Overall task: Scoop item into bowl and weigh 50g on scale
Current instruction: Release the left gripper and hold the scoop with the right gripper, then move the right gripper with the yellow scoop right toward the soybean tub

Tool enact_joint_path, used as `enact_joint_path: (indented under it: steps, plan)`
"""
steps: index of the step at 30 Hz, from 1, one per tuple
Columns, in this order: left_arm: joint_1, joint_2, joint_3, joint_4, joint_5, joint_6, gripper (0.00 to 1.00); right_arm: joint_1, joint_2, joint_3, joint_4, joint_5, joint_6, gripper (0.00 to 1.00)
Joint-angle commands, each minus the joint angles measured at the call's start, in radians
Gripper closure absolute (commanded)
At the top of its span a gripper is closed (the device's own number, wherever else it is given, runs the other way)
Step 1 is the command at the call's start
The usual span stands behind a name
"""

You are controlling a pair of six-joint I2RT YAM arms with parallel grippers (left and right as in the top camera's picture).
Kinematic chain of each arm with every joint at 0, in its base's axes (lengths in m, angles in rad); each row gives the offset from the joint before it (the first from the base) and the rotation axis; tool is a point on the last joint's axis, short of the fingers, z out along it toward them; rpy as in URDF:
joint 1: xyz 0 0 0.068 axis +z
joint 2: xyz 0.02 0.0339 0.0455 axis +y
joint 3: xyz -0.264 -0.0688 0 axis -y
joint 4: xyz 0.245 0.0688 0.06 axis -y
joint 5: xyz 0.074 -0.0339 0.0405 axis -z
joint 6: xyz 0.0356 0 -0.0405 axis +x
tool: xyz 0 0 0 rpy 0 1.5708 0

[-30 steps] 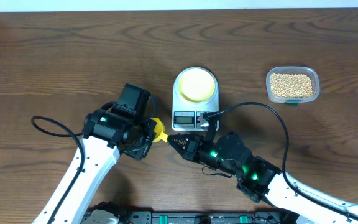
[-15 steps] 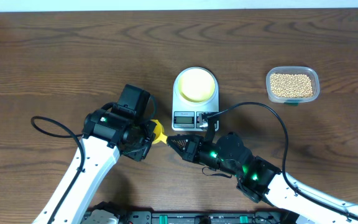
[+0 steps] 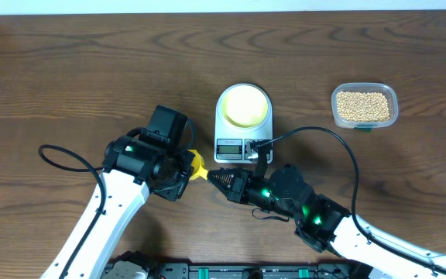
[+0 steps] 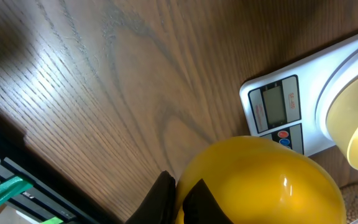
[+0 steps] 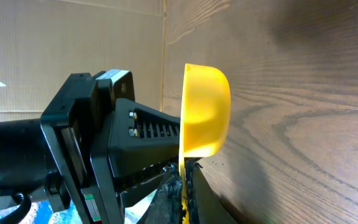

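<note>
Left tool (image 3: 184,169) and right tool (image 3: 215,177) both clamp the yellow spoon (image 3: 197,163), just before the scale (image 3: 242,146).

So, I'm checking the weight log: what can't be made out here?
Scale display: digits too small overhead, illegible in the slanted left wrist view.
Measuring spoon handle: overhead, mostly hidden by the right gripper.
</note>
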Motion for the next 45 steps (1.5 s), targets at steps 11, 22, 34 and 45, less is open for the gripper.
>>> enact_joint_path:
  steps: [11, 22, 34, 45]
  plan:
    - [-0.004, 0.004, -0.008, -0.005, -0.017, -0.01, 0.84, 0.005, 0.004, -0.001, 0.008, -0.053, -0.115, 0.99]
    - [-0.004, 0.004, -0.008, -0.005, -0.034, -0.005, 0.58, 0.005, 0.003, -0.001, -0.143, -0.085, -0.278, 0.99]
    - [-0.004, 0.004, -0.008, 0.001, -0.112, 0.017, 0.42, -0.022, -0.102, -0.001, -0.44, -0.102, -0.431, 0.99]
    - [-0.004, 0.004, -0.008, 0.002, -0.115, 0.018, 0.41, -0.022, -0.374, -0.001, -0.66, -0.05, -0.484, 0.99]
